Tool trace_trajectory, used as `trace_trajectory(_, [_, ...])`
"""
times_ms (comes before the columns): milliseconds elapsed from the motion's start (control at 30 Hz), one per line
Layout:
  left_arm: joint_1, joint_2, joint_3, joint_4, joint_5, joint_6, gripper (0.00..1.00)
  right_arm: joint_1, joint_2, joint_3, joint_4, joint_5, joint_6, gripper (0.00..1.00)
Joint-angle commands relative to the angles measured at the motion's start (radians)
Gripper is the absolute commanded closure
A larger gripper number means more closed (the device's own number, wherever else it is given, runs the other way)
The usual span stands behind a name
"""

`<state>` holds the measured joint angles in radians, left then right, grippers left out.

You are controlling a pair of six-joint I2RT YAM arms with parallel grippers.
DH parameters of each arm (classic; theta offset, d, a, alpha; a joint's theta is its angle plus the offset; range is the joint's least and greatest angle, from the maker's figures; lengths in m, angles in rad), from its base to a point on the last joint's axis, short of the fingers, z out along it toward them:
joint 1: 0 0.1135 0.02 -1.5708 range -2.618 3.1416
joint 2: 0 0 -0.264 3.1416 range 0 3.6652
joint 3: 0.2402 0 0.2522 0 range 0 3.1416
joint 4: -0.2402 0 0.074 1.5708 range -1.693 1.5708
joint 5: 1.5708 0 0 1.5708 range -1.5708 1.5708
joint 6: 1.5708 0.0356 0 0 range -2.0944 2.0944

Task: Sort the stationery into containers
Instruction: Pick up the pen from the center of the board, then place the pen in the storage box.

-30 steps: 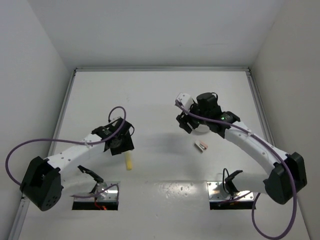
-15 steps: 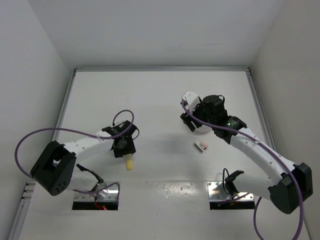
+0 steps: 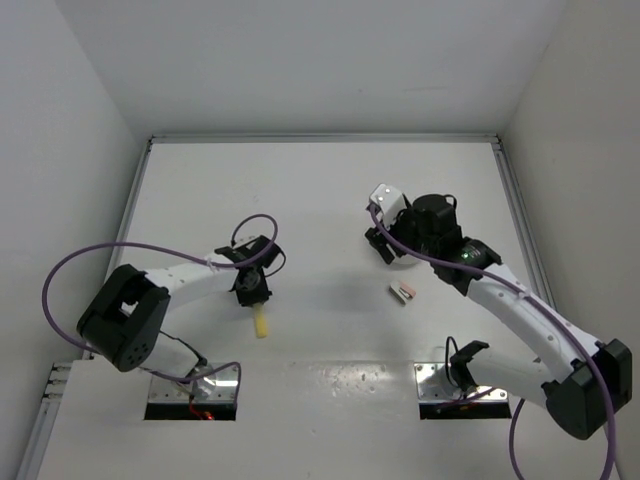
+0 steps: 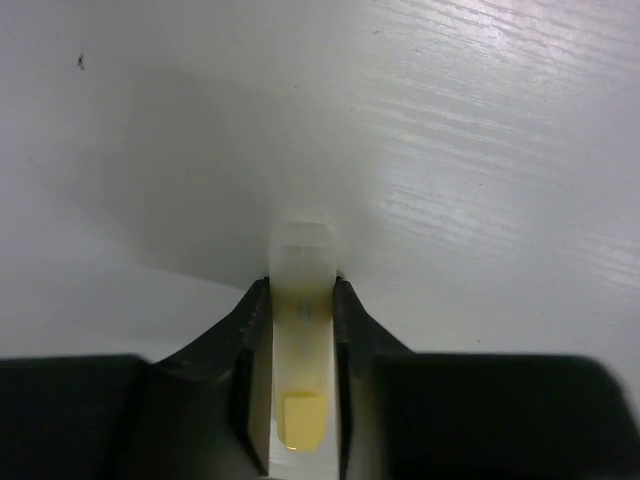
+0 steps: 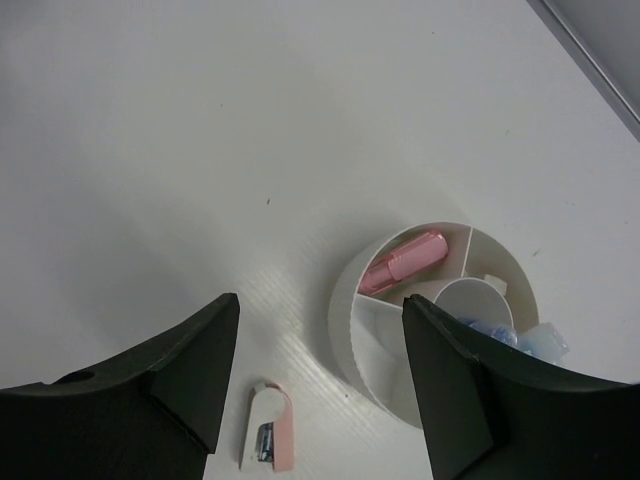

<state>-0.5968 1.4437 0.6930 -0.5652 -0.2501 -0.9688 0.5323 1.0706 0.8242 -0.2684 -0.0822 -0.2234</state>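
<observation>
A pale yellow stick (image 4: 300, 330) lies on the white table between the fingers of my left gripper (image 4: 300, 292), which press on both its sides. In the top view the left gripper (image 3: 251, 288) is low over the stick's far end and the stick's near end (image 3: 260, 326) pokes out toward the bases. My right gripper (image 5: 318, 310) is open and empty, held above the round white divided dish (image 5: 352, 318). The dish holds a pink stick (image 5: 405, 262) and clear blue items (image 5: 512, 338). A small pink-and-white block (image 5: 268, 442) lies on the table beside the dish.
In the top view the dish (image 3: 407, 264) is mostly hidden under the right gripper (image 3: 386, 243), and the pink-and-white block (image 3: 404, 292) lies just in front of it. White walls enclose the table at the back and both sides.
My left gripper has come down and swung onto the yellow stick's far end. My right gripper has shifted slightly right and back over the dish.
</observation>
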Motion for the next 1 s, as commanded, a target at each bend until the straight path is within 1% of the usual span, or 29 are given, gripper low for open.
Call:
trace_trajectory(0, [-0.001, 0.021, -0.009, 0.041, 0.012, 0.013, 0.86, -0.003, -0.032, -0.017, 0.046, 0.031, 0.016, 0.33])
trace_trajectory(33, [-0.001, 0.002, 0.003, 0.041, 0.012, 0.013, 0.92, -0.003, -0.032, -0.017, 0.046, 0.042, 0.016, 0.33])
trace_trajectory(67, [-0.001, -0.011, 0.022, 0.027, 0.023, 0.022, 1.00, -0.003, -0.043, -0.026, 0.057, 0.056, 0.016, 0.33])
trace_trajectory(133, [-0.001, -0.040, 0.052, 0.004, 0.023, 0.036, 1.00, -0.003, -0.057, -0.036, 0.092, 0.157, 0.016, 0.34])
trace_trajectory(167, [-0.012, -0.075, 0.094, 0.004, 0.034, 0.050, 1.00, -0.003, -0.072, -0.051, 0.113, 0.212, 0.016, 0.37])
trace_trajectory(200, [-0.030, -0.092, 0.120, 0.004, 0.049, 0.068, 1.00, -0.003, -0.072, -0.062, 0.145, 0.357, 0.016, 0.57])
trace_trajectory(233, [-0.043, -0.107, 0.149, 0.004, 0.049, 0.111, 1.00, -0.003, -0.098, -0.103, 0.244, 0.442, 0.000, 0.73])
trace_trajectory(267, [-0.058, -0.120, 0.211, 0.017, 0.049, 0.137, 1.00, -0.003, -0.098, -0.124, 0.302, 0.528, -0.014, 0.90])
trace_trajectory(300, [-0.092, -0.140, 0.238, 0.042, 0.073, 0.175, 1.00, -0.003, -0.098, -0.155, 0.346, 0.668, -0.051, 1.00])
trace_trajectory(333, [-0.109, -0.140, 0.264, 0.065, 0.074, 0.203, 1.00, -0.003, -0.107, -0.169, 0.433, 0.727, -0.066, 1.00])
trace_trajectory(367, [-0.124, -0.140, 0.311, 0.120, 0.074, 0.252, 1.00, -0.003, -0.118, -0.184, 0.464, 0.792, -0.085, 1.00])
trace_trajectory(400, [-0.153, -0.140, 0.333, 0.157, 0.104, 0.280, 1.00, -0.014, -0.118, -0.204, 0.501, 0.808, -0.115, 1.00])
trace_trajectory(433, [-0.167, -0.140, 0.353, 0.235, 0.104, 0.312, 1.00, -0.026, -0.132, -0.214, 0.521, 0.824, -0.126, 1.00])
trace_trajectory(500, [-0.196, -0.120, 0.399, 0.318, 0.127, 0.331, 1.00, -0.051, -0.144, -0.237, 0.560, 0.874, -0.160, 1.00])
trace_trajectory(533, [-0.222, -0.091, 0.410, 0.408, 0.127, 0.358, 1.00, -0.061, -0.159, -0.246, 0.622, 0.909, -0.174, 1.00])
trace_trajectory(600, [-0.259, -0.046, 0.428, 0.497, 0.127, 0.367, 1.00, -0.098, -0.187, -0.260, 0.690, 0.947, -0.212, 1.00])
trace_trajectory(633, [-0.271, 0.005, 0.439, 0.602, 0.127, 0.384, 1.00, -0.112, -0.198, -0.270, 0.772, 0.987, -0.221, 1.00])
trace_trajectory(733, [-0.320, 0.085, 0.448, 0.790, 0.147, 0.424, 1.00, -0.169, -0.245, -0.292, 0.906, 1.039, -0.235, 1.00])
trace_trajectory(767, [-0.334, 0.140, 0.448, 0.905, 0.147, 0.455, 1.00, -0.179, -0.256, -0.307, 0.932, 1.049, -0.244, 1.00])
trace_trajectory(800, [-0.346, 0.170, 0.477, 0.960, 0.159, 0.479, 1.00, -0.199, -0.265, -0.319, 0.964, 1.058, -0.245, 1.00])
trace_trajectory(833, [-0.374, 0.199, 0.491, 1.046, 0.160, 0.534, 1.00, -0.199, -0.287, -0.356, 1.062, 1.071, -0.245, 1.00])
trace_trajectory(900, [-0.402, 0.286, 0.554, 1.106, 0.150, 0.596, 1.00, -0.224, -0.299, -0.369, 1.088, 1.072, -0.254, 1.00])
trace_trajectory(967, [-0.435, 0.334, 0.609, 1.119, 0.129, 0.663, 1.00, -0.224, -0.310, -0.379, 1.089, 1.061, -0.242, 1.00])
